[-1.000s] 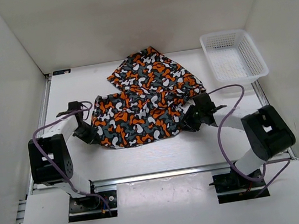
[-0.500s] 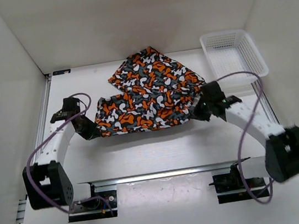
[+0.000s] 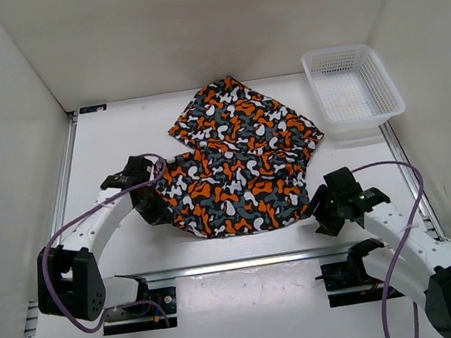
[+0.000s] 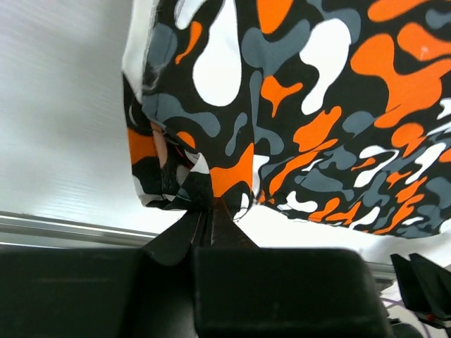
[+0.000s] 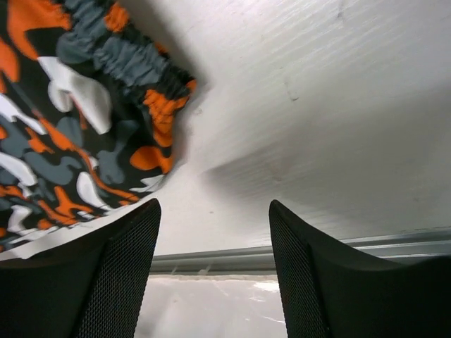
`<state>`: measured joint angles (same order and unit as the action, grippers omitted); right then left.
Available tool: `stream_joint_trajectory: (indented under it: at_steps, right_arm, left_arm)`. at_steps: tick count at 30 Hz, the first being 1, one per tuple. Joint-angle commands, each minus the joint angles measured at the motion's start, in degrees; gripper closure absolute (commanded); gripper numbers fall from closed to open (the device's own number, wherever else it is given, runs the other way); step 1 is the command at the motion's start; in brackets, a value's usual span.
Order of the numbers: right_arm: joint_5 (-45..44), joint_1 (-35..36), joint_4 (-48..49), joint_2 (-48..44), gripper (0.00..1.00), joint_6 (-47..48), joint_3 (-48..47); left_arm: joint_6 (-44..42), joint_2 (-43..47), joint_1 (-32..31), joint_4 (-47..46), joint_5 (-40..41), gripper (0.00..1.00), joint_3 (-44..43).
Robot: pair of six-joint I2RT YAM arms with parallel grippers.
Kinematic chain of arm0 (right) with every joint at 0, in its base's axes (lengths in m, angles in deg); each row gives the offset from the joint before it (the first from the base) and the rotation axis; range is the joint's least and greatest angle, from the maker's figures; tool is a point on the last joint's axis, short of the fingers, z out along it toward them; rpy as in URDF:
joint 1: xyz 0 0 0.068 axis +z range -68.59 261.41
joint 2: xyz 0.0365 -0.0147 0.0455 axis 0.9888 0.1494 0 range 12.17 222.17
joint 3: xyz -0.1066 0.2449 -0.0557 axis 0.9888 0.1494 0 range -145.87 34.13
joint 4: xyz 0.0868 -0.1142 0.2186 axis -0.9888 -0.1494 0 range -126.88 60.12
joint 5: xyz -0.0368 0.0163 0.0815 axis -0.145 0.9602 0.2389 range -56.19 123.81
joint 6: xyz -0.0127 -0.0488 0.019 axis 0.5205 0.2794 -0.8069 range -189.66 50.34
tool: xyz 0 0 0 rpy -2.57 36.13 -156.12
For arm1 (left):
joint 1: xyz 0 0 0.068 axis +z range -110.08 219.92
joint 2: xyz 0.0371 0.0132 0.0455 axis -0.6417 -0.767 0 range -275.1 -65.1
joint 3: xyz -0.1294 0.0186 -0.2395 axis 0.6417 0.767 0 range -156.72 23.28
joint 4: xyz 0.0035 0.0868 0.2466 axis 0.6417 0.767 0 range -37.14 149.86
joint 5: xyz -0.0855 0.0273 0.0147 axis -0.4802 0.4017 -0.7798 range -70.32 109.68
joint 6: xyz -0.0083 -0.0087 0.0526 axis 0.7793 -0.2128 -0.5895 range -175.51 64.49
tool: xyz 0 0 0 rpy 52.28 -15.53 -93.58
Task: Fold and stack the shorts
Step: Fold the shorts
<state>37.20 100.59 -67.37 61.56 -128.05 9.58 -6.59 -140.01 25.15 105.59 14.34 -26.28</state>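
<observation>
1. Two black grippers sit low over the white tabletop [image 3: 104,144], one at each side of the soft fabric shorts [image 3: 241,162] printed in orange, black, grey and white blotches.
2. The shorts lie spread across the middle of the tabletop. One part reaches toward the far wall, and a broader part lies nearer the arm bases, its near edge curved and slightly rumpled.
3. The left gripper [image 3: 157,207] is at the left edge of the shorts. In the left wrist view its fingers [image 4: 211,224] are clenched together on a bunched fold of the shorts [image 4: 317,105], and the cloth is puckered where they pinch it.
4. The right gripper [image 3: 325,205] is just beside the near right corner of the shorts. In the right wrist view its black mesh-textured fingers [image 5: 116,274] stand wide apart with only bare tabletop between them, so it is released and grasping nothing.
5. In that same view the gathered elastic band of the shorts [image 5: 127,60] lies up and to the left of the gripper, not touching it.
6. A white plastic mesh basket [image 3: 343,51] stands at the far right corner, just beside the shorts.
</observation>
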Motion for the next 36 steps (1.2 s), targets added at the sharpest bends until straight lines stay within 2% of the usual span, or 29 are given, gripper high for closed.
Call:
stream_joint_trajectory:
  at_steps: [1,6,10,13,14,15,17,20,21,27,30,31,36]
  right_arm:
    - [3.4,-0.1,4.3,-2.2,0.32,-3.8,1.3]
    - [3.5,-0.1,13.7,1.1,0.30,-5.6,3.5]
    - [1.3,-0.1,21.2,11.2,0.41,-5.0,2.9]
    - [-2.7,-0.1,24.9,16.1,0.71,-3.0,0.9]
    - [-3.9,-0.1,24.1,16.8,0.82,-0.9,-2.7]
    - [-5.4,-0.1,20.2,16.8,1.00,0.5,-5.2]
    - [-9.8,-0.1,15.5,16.8,1.00,5.1,-13.4]
    - [-11.6,-0.1,7.8,15.2,1.00,11.0,-22.6]
    - [-11.6,-0.1,6.0,14.6,1.00,15.3,-29.6]
    - [-6.3,-0.1,-8.5,14.6,1.00,27.9,-56.0]
    - [-3.2,-0.1,-13.6,12.5,1.00,33.3,-65.6]
    - [0.5,-0.1,-14.1,11.7,1.00,34.6,-67.4]
    - [9.1,-0.1,-18.0,7.5,1.00,38.8,-78.4]
  left_arm:
    - [2.0,0.6,-1.9,-0.5,1.7,0.90,-2.3]
    - [2.0,0.1,-2.5,-0.5,2.2,0.90,-2.3]
    - [2.0,0.6,-2.5,-0.5,2.2,0.90,-2.3]
    - [2.0,1.9,-2.5,0.0,2.2,0.90,-3.0]
    - [2.0,1.9,-2.5,0.8,2.9,0.90,-3.0]
    - [2.0,1.9,-2.5,1.3,2.9,0.90,-5.0]
    - [1.4,2.5,-2.5,2.7,4.1,0.90,-7.7]
    - [-0.1,3.8,-0.2,7.2,7.0,0.90,-17.3]
    - [-0.1,4.3,1.0,8.9,8.1,0.90,-20.5]
    - [-3.1,7.2,3.4,14.9,11.1,0.90,-50.0]
    - [-3.1,11.2,3.4,15.5,15.4,0.90,-57.0]
    - [-3.1,12.5,3.4,15.5,16.5,0.90,-60.4]
    - [-5.1,21.5,3.4,8.6,18.2,0.90,-65.0]
